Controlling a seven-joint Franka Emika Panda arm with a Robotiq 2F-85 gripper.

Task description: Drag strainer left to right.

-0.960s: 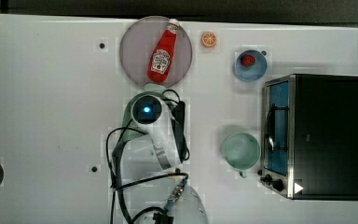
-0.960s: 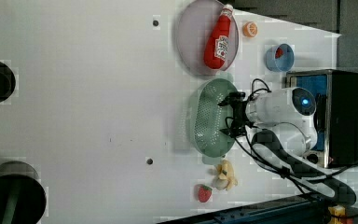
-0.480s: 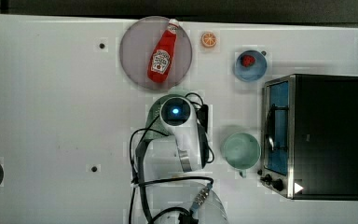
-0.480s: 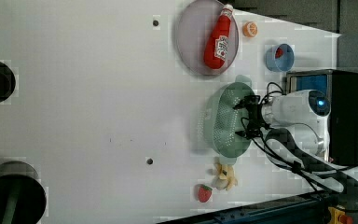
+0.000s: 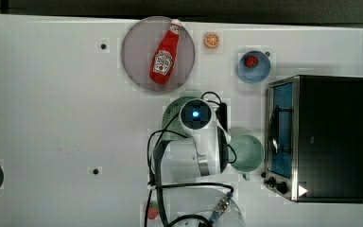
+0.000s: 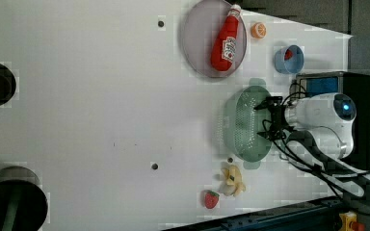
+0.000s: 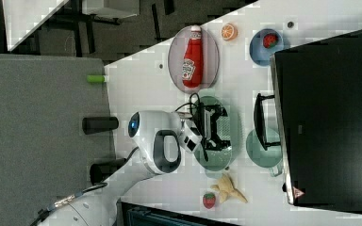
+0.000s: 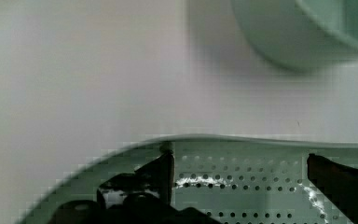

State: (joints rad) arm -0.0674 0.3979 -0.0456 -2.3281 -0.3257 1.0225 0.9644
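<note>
We are looking at a white table carrying, largest first, a black toaster oven standing along the top view's right; a white robot arm reaching in from the top view's bottom edge; and a grey round plate holding a red ketchup bottle lying on it.

We are seeing the strainer sitting near the middle of the table, just below the plate in the left view and beside the toaster oven; in the top view the arm is covering most of it, leaving a strip of rim showing; a teal cup is standing just beside it, between strainer and oven.

We are finding the gripper hanging over the strainer's inside with its jaws spread wide; in the wrist view one dark finger is sitting within the perforated bowl near the rim, the other at the far side, nothing being clamped between them.

Smaller things are lying around: a blue bowl with a strawberry inside; a banana; an orange slice; a loose strawberry.
</note>
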